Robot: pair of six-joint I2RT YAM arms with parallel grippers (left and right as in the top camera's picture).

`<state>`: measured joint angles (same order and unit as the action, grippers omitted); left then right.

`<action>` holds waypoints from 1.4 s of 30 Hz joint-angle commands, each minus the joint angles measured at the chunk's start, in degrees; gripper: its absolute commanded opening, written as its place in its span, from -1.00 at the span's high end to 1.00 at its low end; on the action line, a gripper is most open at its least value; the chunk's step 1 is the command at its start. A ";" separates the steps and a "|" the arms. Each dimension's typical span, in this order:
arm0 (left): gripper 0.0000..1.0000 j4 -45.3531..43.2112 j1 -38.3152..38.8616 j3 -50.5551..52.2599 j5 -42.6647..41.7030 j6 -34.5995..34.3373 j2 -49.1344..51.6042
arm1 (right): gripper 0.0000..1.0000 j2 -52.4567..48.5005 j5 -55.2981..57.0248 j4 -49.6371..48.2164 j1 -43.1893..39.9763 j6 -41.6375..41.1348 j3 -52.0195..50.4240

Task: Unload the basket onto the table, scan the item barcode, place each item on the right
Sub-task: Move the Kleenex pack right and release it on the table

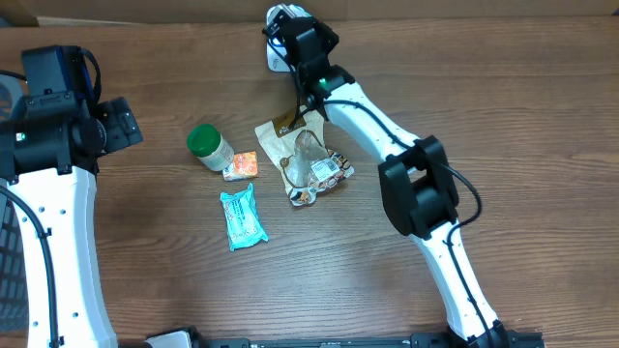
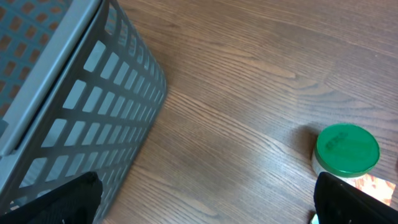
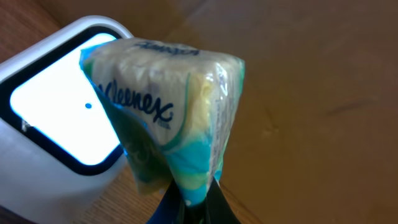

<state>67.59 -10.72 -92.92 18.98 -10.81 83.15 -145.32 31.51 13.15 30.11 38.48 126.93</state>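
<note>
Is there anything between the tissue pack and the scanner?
Nothing visible. The right gripper holds the tissue pack just in front of the scanner. In the wrist view, the pack partly covers the scanner's lit face, with no other thing between them.

**Overhead:** Diffuse light is falling evenly from above on the table (image 1: 542, 97). The arms are casting only faint, soft-edged shadows. Small items are rendering coarse.

**Right wrist:** The scanner (image 3: 37, 180) window is blowing out to pure white and showing no detail. The tissue pack (image 3: 168, 112) is sitting very close to the lens, its lettering is reading slightly soft, and its wrapper is carrying small glints. The background is blurring into flat brown.

**Left wrist:** Wood grain is rendering sharp at centre. The basket (image 2: 81, 112) is softening toward the left edge. The green lid (image 2: 347, 148) is catching a mild sheen. The left gripper (image 2: 206, 193) is showing its fingertips (image 2: 357, 202) as featureless black.
</note>
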 commanded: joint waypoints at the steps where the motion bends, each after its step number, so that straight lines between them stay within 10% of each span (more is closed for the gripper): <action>1: -0.99 -0.15 -0.22 0.22 0.90 -0.79 -0.66 | 0.92 14.93 -0.74 6.19 0.17 -19.21 0.74; 6: -0.99 -0.17 -0.22 0.22 0.90 -0.79 -0.66 | 0.92 25.90 -7.08 30.58 -4.94 -50.82 0.74; 16: -1.00 -0.15 -0.22 0.22 0.90 -0.79 -0.66 | 0.92 28.17 -28.09 72.28 -23.47 -65.07 -3.30; 29: -0.99 -0.17 -0.22 0.22 0.90 -0.79 -0.66 | 0.70 28.13 -39.54 60.57 -35.60 -59.39 -34.05; 35: -0.99 -0.17 -0.22 0.22 0.90 -0.79 -0.66 | -0.29 28.24 -40.85 61.68 -35.87 -55.76 -33.86; 42: -0.99 -0.15 -0.22 0.22 0.90 -0.79 -0.66 | -0.22 28.30 -52.68 64.22 -34.10 -52.68 -25.99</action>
<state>67.68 -10.72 -92.92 19.11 -10.79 83.15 -117.62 -12.40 77.58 -5.61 -17.54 96.44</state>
